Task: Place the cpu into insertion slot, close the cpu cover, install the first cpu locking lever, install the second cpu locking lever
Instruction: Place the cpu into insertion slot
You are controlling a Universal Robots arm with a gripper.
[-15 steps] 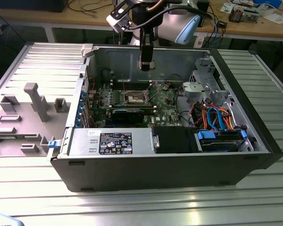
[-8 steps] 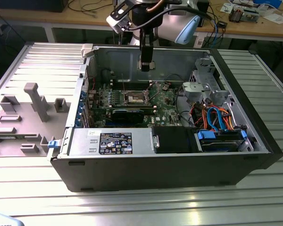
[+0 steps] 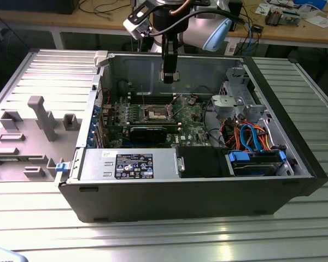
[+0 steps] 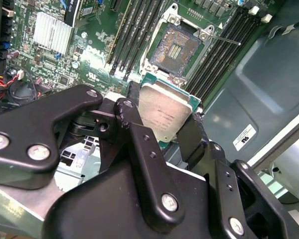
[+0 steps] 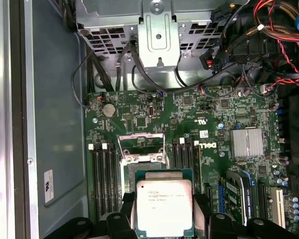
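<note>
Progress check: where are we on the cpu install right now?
Nothing is finished yet. In hand: the gripper has its jaws shut on the cpu, held above the motherboard. Left: the insertion slot is bare, its dark centre exposed, so seating the chip, closing the cover and latching both levers are not yet done.

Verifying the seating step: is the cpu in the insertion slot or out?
Out. The tool grips the cpu above the board; the insertion slot shows its bare dark centre, empty.

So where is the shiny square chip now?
In both wrist views the cpu is held in the gripper, above the board, near the open insertion slot.
</note>
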